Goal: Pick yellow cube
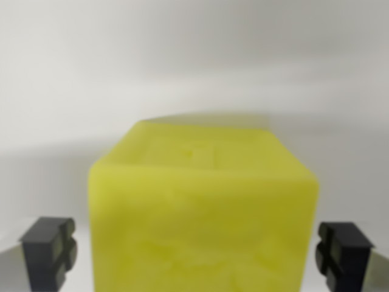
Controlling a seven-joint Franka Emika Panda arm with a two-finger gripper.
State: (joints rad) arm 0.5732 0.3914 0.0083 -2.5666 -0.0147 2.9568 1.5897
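A yellow cube (203,213) fills the lower middle of the wrist view, blurred from being very close. It rests on a pale grey surface (194,73). My gripper (197,252) is open and straddles the cube. One black fingertip (50,249) stands off the cube's side at the wrist view's left, the other fingertip (343,252) at the wrist view's right. A small gap shows between each pad and the cube's side faces. The cube's bottom edge is cut off by the frame.
Only the plain pale grey surface shows beyond and beside the cube.
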